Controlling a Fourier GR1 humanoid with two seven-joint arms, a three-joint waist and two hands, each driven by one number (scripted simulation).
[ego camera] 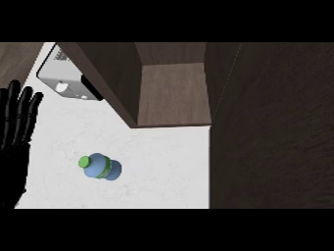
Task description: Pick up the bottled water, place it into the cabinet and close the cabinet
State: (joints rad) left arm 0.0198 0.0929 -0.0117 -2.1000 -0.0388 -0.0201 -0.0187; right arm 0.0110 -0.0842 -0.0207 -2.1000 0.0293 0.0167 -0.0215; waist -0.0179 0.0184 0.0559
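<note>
The small blue plastic water bottle with a green cap (101,167) stands on the white counter (162,162), just in front of the open dark wooden cabinet (171,93). The black left hand (11,130) rests left of the bottle, fingers straight, slightly spread. The robot should probably grab the bottle from the side, keeping it upright. Right hand isn't visible; the cabinet door's hard to make out.

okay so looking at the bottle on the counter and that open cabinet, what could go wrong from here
1. The bottle stands upright on the white counter; a sideways nudge might tip it.
2. The cabinet opening is narrow between dark walls, so the bottle could clip an edge going in.
3. Only the left hand shows, open at the left edge; the right is unseen.
</note>
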